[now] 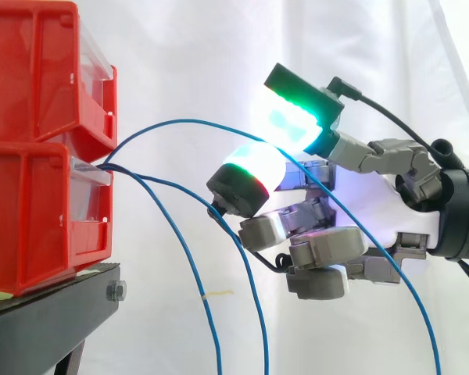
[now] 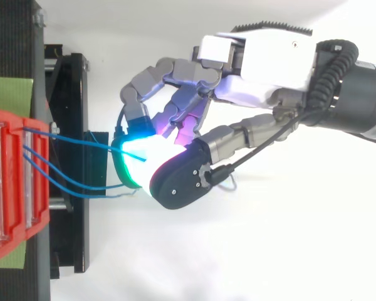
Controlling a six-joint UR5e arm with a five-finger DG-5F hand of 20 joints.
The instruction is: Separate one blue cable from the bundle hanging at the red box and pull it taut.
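Looking across, we see the hand (image 1: 328,250) with its fingers (image 1: 293,117) curled narrow, pinching one blue cable (image 1: 180,121) between two glowing pads (image 1: 254,168); it arcs from the red box (image 1: 39,219) to them; two other cables (image 1: 204,301) hang loose below.

Evenly lit white curtain (image 1: 180,55) with soft vertical folds hangs behind and right of the black stand (image 1: 31,328).

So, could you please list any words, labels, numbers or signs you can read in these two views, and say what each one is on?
None can be read.
The red bins, the black stand and the hand bear no legible print.
A pale tag on one blue cable is too small to read.
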